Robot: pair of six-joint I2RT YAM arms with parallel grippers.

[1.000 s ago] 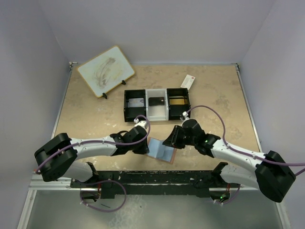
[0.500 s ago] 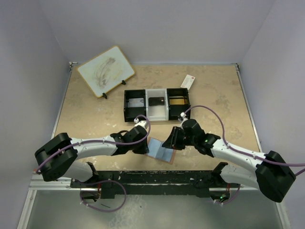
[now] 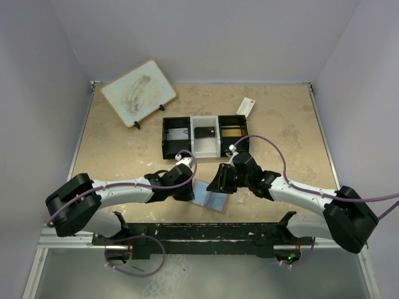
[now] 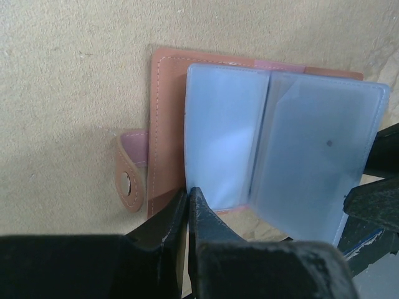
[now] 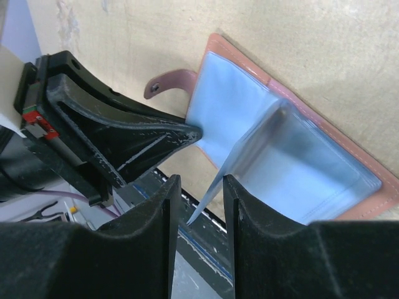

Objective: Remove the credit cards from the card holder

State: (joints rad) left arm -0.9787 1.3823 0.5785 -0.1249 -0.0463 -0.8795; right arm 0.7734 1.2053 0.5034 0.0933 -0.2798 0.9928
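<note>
Fingers of the left gripper [image 4: 187, 192] are pressed together, tips set against the near edge of the card holder [image 4: 167, 118]; whether anything is pinched cannot be told. The right gripper [image 5: 201, 182] is slightly spread, and the raised edge of a clear pocket leaf [image 5: 293, 168] is seen in the gap, not clamped. The card holder is laid open on the table [image 3: 124, 149] between both grippers, snap strap [image 4: 131, 177] folded out. A grey card [image 3: 180, 133] and a dark card [image 3: 204, 132] are seen in the tray [image 3: 164, 138] beyond.
</note>
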